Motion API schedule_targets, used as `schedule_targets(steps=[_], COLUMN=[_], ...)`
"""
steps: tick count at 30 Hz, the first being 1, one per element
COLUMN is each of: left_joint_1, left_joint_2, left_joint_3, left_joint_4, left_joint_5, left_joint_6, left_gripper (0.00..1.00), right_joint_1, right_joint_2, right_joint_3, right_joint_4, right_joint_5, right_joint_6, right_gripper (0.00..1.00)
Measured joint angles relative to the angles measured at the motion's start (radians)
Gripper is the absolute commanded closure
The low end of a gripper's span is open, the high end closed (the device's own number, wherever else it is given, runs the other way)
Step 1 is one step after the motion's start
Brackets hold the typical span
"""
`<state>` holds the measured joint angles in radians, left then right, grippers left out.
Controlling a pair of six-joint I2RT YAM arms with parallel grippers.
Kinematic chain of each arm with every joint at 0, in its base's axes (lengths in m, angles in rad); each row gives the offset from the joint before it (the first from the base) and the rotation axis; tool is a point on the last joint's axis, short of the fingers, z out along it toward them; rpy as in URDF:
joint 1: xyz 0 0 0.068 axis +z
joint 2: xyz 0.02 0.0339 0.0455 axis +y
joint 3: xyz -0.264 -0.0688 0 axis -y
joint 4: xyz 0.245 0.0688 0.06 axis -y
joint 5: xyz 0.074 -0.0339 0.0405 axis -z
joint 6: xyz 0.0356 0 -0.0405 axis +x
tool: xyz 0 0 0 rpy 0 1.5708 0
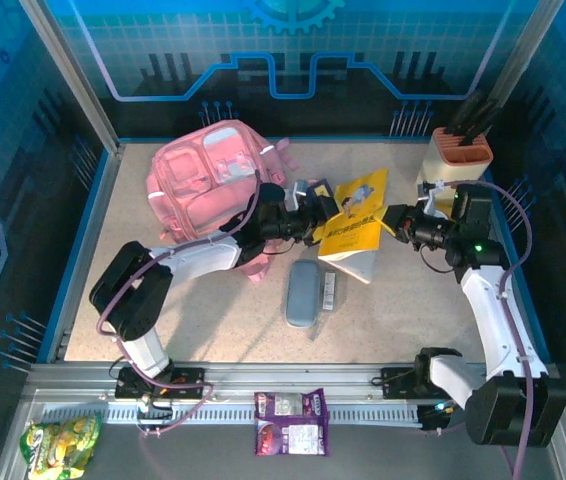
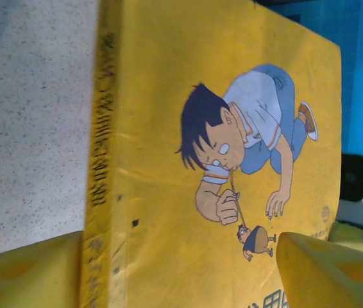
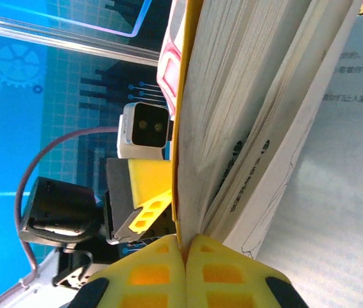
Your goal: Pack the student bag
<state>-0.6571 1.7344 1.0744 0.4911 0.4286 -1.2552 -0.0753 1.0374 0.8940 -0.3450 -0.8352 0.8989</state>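
Observation:
The student bag (image 1: pixel 213 175) is a large pink backpack lying at the back left of the table. A yellow book (image 1: pixel 356 228) with a cartoon boy on its cover (image 2: pixel 233 160) is held up off the table between the two arms. My right gripper (image 1: pixel 391 220) (image 3: pixel 186 240) is shut on the book's edge, pinching the yellow cover and some pages. My left gripper (image 1: pixel 315 222) (image 2: pixel 181 269) is open right at the cover, its yellow fingers (image 2: pixel 27 269) wide apart on either side. The book's white pages (image 3: pixel 252 115) fan open.
A grey pencil case (image 1: pixel 303 292) lies on the table below the book. An orange-topped holder (image 1: pixel 460 150) stands at the back right. A purple packet (image 1: pixel 291 422) and a green-yellow packet (image 1: pixel 60 440) lie on the near rail.

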Motion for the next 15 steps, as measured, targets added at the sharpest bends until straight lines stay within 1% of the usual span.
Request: schedule_targets(steps=[2,5,9,12,15], left_joint_1=[0.001,0.006,0.006,0.007,0.008], left_joint_2=[0.016,0.024,0.024,0.023,0.023], left_joint_3=[-0.013,-0.029,-0.031,-0.031,-0.031], left_joint_4=[0.059,0.097,0.100,0.092,0.083], left_joint_5=[0.014,0.023,0.027,0.030,0.030], left_joint_6=[-0.034,-0.061,-0.063,-0.054,-0.051], left_gripper=[0.41,0.44,0.52,0.63,0.69], right_joint_1=[0.002,0.003,0.003,0.002,0.002], right_joint_2=[0.018,0.042,0.065,0.082,0.085], right_joint_3=[-0.001,-0.006,-0.040,-0.049,-0.049], right_joint_4=[0.016,0.023,0.025,0.024,0.025], right_joint_5=[-0.002,-0.003,-0.002,0.002,0.008], right_joint_6=[-0.003,-0.023,-0.043,-0.058,-0.075], right_gripper=[1.00,1.00,1.00,1.00,1.00])
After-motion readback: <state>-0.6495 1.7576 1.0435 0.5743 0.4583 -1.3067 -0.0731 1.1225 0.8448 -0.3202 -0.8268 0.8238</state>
